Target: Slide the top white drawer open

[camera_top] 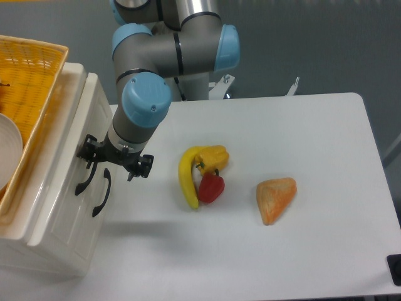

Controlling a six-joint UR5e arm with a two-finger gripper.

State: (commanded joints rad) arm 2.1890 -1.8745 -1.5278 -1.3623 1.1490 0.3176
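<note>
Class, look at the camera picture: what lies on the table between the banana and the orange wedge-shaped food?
In the camera view, a red pepper sits against the banana; bare white table separates it from the orange wedge.

White table (pixel 301 125), fixed camera looking down. Cream-white cabinet at left edge; two black curved handles on its front. Top white drawer (pixel 62 144) with upper handle (pixel 84 179); lower handle (pixel 102 193) just beside it. Yellow wicker basket (pixel 34 69) on cabinet top, white dish (pixel 7 150) partly visible inside. Arm reaching down from rear; gripper (pixel 103 164) right at upper handle, fingers dark, possibly around it, contact hard to make out. Mid-table: banana (pixel 187 179), yellow pepper (pixel 213 155) and red pepper (pixel 211 187) touching in a cluster. Orange wedge-shaped bread piece (pixel 276 197) apart, to the right.
</note>
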